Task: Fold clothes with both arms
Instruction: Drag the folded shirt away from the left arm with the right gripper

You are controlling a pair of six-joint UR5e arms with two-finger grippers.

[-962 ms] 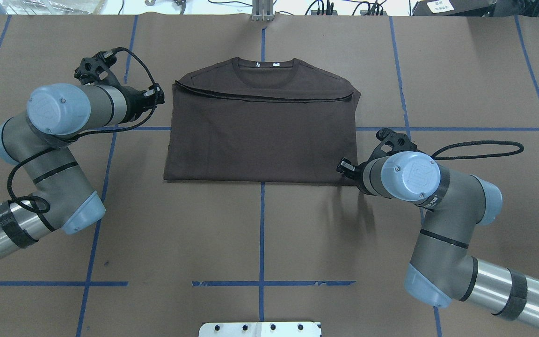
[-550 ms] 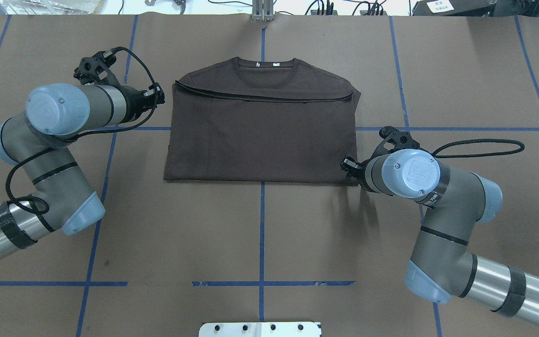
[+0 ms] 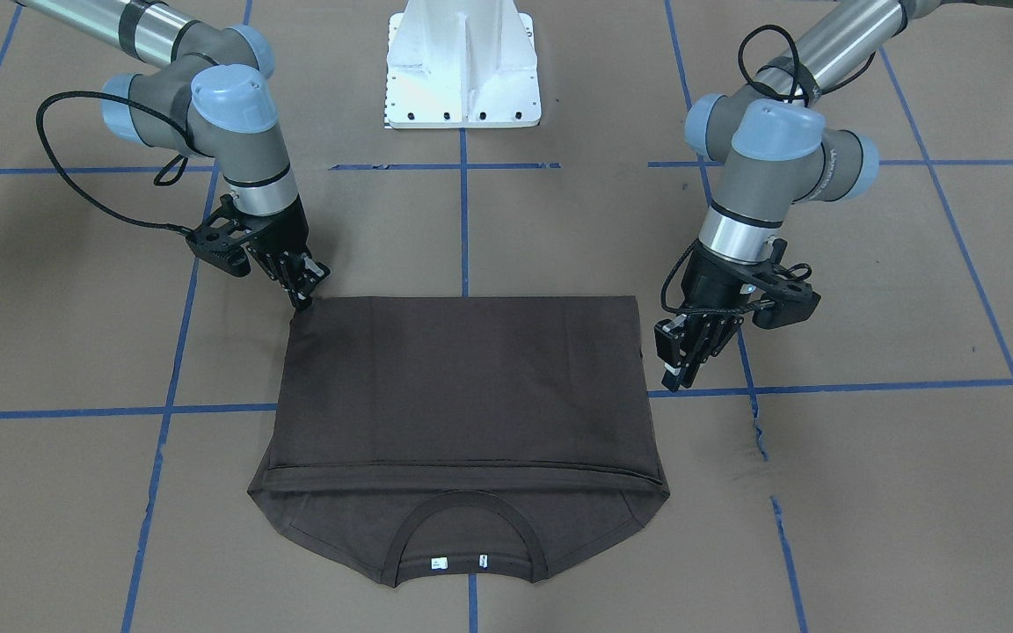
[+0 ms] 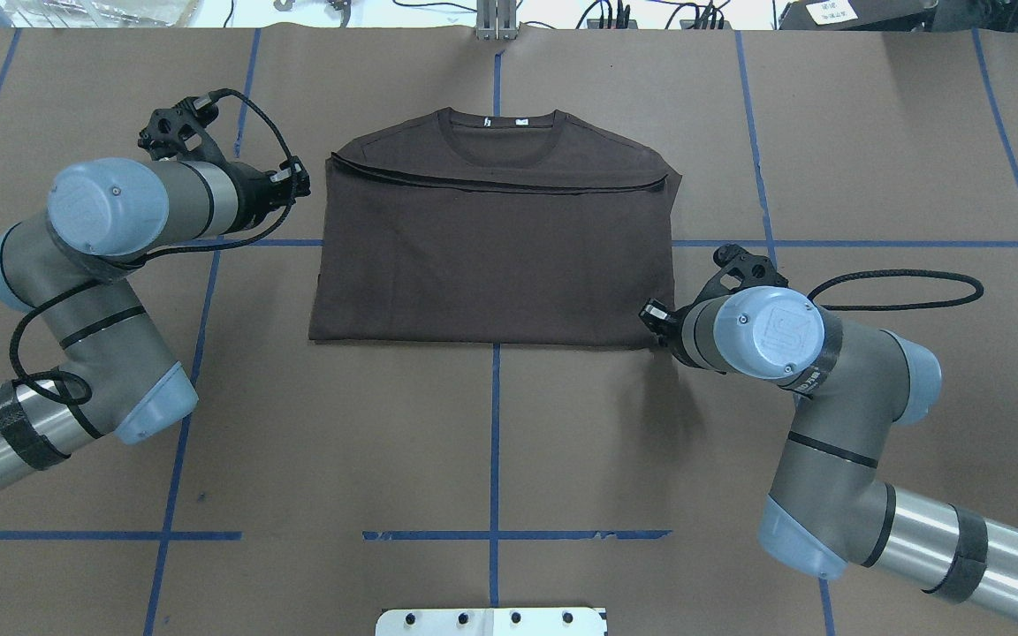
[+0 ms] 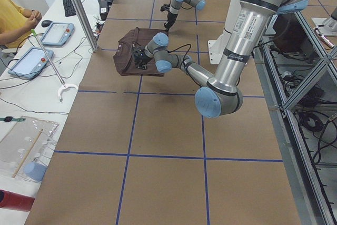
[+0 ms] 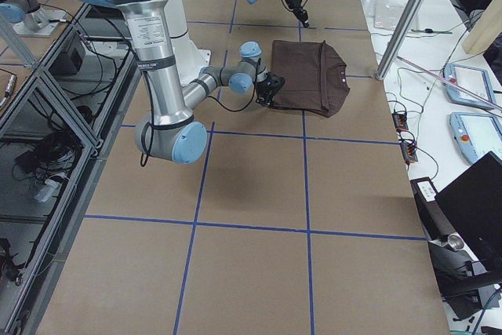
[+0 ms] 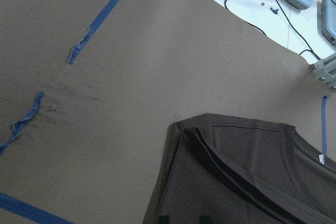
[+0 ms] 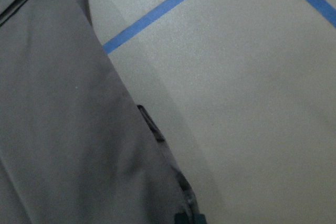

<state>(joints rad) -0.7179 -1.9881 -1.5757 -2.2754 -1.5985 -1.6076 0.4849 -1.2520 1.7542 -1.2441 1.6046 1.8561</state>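
The dark brown t-shirt lies flat on the brown table cover. Its lower half is folded up to the shoulders and its collar points away from the robot. My right gripper is down at the shirt's near right corner, its fingers pinched on the cloth edge. My left gripper hangs just off the shirt's left edge near the shoulder, above the table, touching nothing. Its two fingertips show apart at the bottom of the left wrist view, over the shirt.
The white base pedestal stands at the robot's side of the table. Blue tape lines cross the cover, with a torn piece left of the shirt. A person in yellow sits by a bench with tablets.
The right arm has shifted a little to the left with its gripper staying at the shirt's near right corner. The left arm has barely moved. The shirt lies as before.
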